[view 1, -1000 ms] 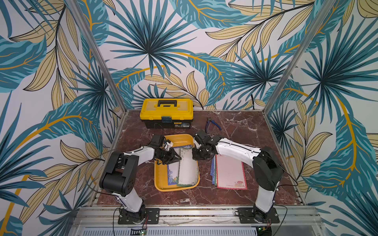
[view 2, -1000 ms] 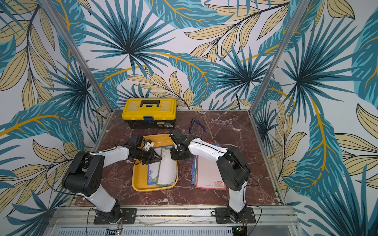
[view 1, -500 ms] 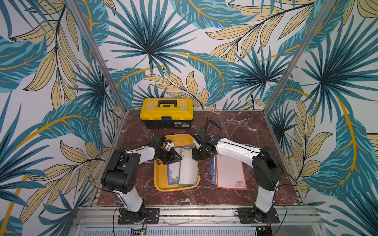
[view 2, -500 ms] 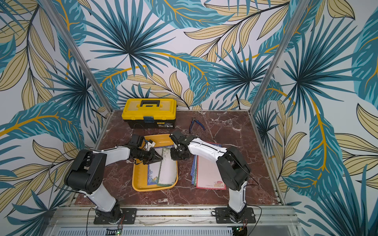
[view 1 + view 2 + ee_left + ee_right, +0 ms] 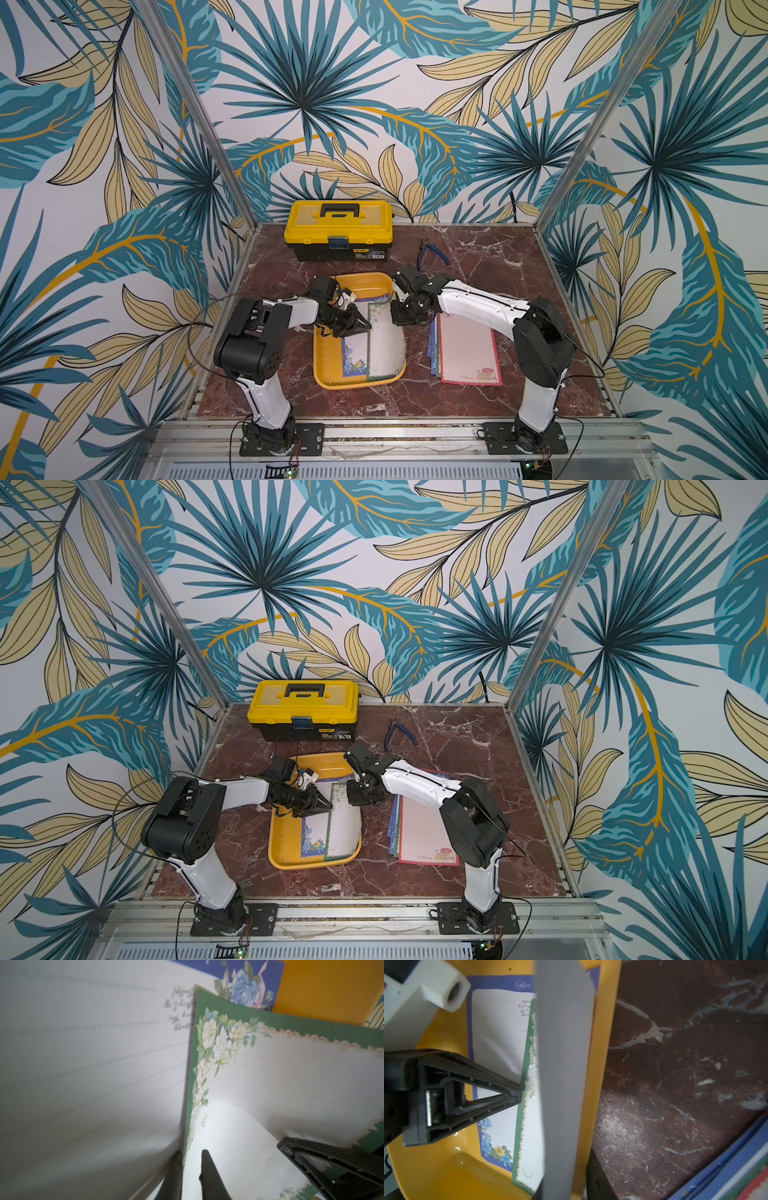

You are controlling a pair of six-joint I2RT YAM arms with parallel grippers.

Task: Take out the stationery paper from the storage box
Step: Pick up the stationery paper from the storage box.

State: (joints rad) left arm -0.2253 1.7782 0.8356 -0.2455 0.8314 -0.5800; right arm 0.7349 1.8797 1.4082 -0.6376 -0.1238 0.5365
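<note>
The orange-yellow storage box [image 5: 320, 365] [image 5: 276, 845] lies mid-table. In it a blue floral sheet [image 5: 353, 353] [image 5: 496, 1032] lies flat. A green-bordered sheet [image 5: 386, 345] [image 5: 270, 1076] of stationery paper lies over it, its right side curled up. My left gripper [image 5: 368, 326] [image 5: 191, 1153] straddles this sheet's left edge, jaws a narrow gap apart. My right gripper [image 5: 399, 318] [image 5: 566, 1172] is at the box's right rim. The sheet's raised grey back stands between its jaws and hides one finger, and the other finger is outside the rim.
A stack of sheets [image 5: 467, 353] [image 5: 426, 833], the top one red-bordered, lies on the marble right of the box. A yellow-lidded toolbox [image 5: 338, 228] stands at the back, with blue-handled pliers [image 5: 432, 253] to its right. Patterned walls close in three sides.
</note>
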